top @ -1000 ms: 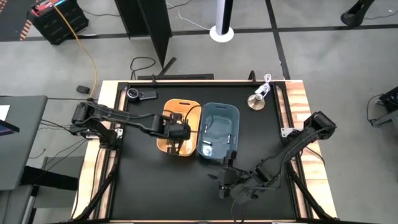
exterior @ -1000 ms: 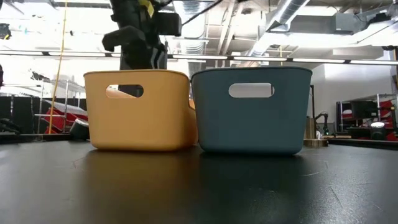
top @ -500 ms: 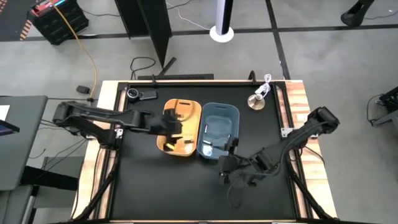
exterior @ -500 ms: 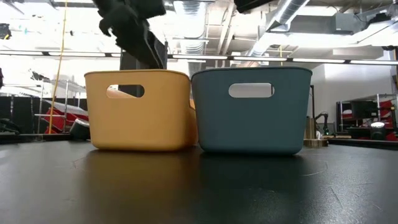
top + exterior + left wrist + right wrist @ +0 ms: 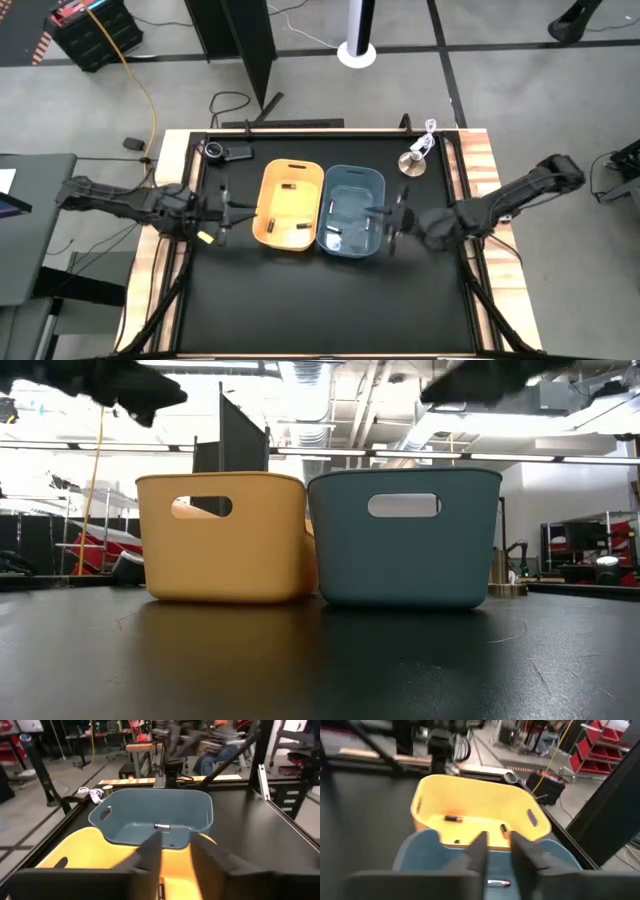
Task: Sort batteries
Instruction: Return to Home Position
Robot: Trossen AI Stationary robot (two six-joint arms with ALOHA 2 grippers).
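The yellow bin (image 5: 290, 205) and the blue bin (image 5: 352, 212) stand side by side mid-table. Dark batteries (image 5: 453, 818) lie on the yellow bin's floor. Pale silvery batteries (image 5: 161, 826) lie on the blue bin's floor. My left gripper (image 5: 222, 205) hovers just left of the yellow bin and points at it; its fingers (image 5: 150, 852) are a little apart with nothing between them. My right gripper (image 5: 392, 222) hovers just right of the blue bin, and its fingers (image 5: 479, 851) are also slightly apart with nothing between them. Both grippers are above bin height in the low view.
A black round-lensed gadget (image 5: 225, 150) lies at the far left corner. A metal disc (image 5: 412, 162) with a white cord sits at the far right. Bare black tabletop (image 5: 320, 660) stretches in front of the bins. People sit at benches beyond the table (image 5: 225, 745).
My left gripper has pulled back from above the yellow bin toward the table's left edge. My right gripper has moved from near the table's front edge toward the far edge and right, ending beside the blue bin.
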